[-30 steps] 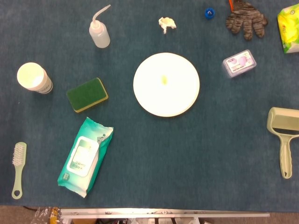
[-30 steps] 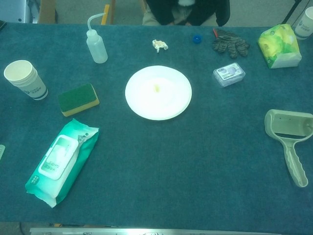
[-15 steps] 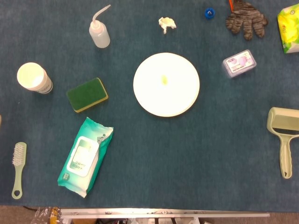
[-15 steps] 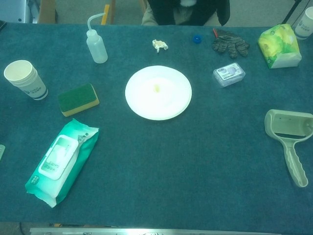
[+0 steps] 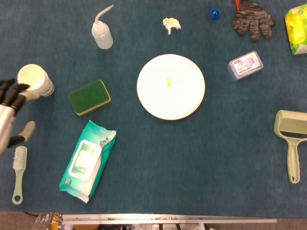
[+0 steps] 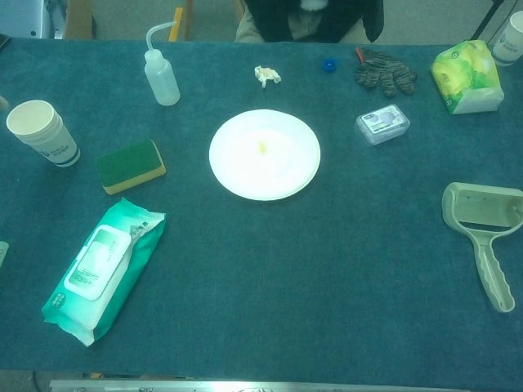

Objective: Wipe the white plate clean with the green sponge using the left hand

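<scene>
One white plate (image 5: 171,86) lies near the middle of the blue table (image 5: 192,163), with a single small yellowish smear (image 5: 168,82) at its centre. One green sponge (image 5: 89,97) with a yellow underside rests flat to the left of the plate, apart from it and untouched.

The left hand (image 5: 10,118) shows at the left edge of the head view, over the table just beside a stack of paper cups (image 5: 34,79). Its fingers (image 5: 13,91) are spread apart and hold nothing; dark fingertips point toward the cups. The right hand is out of sight in both views.

Around these things lie:
- one squeeze bottle (image 5: 101,32) with a bent nozzle, beyond the sponge
- one pack of wet wipes (image 5: 87,160), nearer than the sponge
- one small brush (image 5: 18,173) at the left, below the hand
- one crumpled scrap of tissue (image 5: 171,24) beyond the plate
- one blue cap (image 5: 215,13)
- one knitted glove (image 5: 253,19)
- one small clear box (image 5: 245,65) to the right of the plate
- one yellow-green packet (image 6: 466,77) at the far right
- one lint roller holder (image 5: 290,139) at the right edge

Another cup (image 6: 511,37) shows at the top right corner of the chest view.
</scene>
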`<state>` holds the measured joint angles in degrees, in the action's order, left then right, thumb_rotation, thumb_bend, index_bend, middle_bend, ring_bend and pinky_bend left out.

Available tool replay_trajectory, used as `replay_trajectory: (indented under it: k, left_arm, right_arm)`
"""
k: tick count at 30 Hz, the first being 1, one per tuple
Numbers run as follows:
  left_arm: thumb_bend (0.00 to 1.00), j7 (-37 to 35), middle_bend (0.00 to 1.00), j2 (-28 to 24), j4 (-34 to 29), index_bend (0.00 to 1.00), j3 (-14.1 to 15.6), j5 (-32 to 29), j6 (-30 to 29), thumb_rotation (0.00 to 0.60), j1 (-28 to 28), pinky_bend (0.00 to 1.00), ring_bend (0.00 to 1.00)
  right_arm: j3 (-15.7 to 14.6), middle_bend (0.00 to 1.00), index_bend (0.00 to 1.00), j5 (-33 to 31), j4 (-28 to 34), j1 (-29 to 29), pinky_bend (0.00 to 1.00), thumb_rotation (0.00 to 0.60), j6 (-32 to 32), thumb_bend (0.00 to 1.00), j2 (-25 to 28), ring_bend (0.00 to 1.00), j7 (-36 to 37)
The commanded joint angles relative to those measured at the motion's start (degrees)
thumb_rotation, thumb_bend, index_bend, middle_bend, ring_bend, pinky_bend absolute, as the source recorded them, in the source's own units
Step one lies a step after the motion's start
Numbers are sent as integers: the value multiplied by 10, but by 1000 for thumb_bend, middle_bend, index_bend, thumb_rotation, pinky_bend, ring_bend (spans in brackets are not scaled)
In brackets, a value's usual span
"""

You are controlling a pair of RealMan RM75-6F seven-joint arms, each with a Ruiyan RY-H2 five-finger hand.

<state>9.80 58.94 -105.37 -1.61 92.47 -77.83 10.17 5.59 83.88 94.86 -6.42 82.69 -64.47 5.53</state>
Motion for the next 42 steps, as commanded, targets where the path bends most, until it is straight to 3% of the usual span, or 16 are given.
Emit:
replay_trajectory:
  k: [1, 10, 15, 18, 29, 42]
  left_arm:
    - [295, 29, 195, 6, -18, 290, 6, 11, 23, 600, 16, 102, 109]
    - [295, 106, 124, 39, -27, 292, 7, 1, 77, 595, 50, 72, 23]
    - [295, 159, 94, 59, -30, 289, -2, -31, 113, 507, 74, 43, 0]
    - [295, 189, 81, 74, -28, 285, -9, -52, 131, 397, 89, 38, 0]
    - [296, 279, 68, 136, 4, 280, -30, -139, 158, 247, 127, 37, 0]
    - [295, 345, 36, 191, 49, 262, -28, -191, 156, 216, 153, 38, 0]
  right_arm:
    - [0, 394, 428, -2, -4, -1, 450, 600, -2, 386, -1, 244, 2]
    - [0, 394, 428, -5, -16, -3, 450, 600, -8, 386, -3, 244, 12]
    - [-1, 394, 428, -6, -22, -3, 450, 600, -10, 386, -5, 244, 18]
    - [-1, 394, 428, -7, -25, -2, 450, 600, -10, 386, -5, 244, 21]
    - [0, 394, 428, -9, -34, -2, 450, 600, -11, 387, -5, 244, 30]
    - [2, 394, 428, -13, -40, -4, 450, 600, -15, 386, -6, 244, 34]
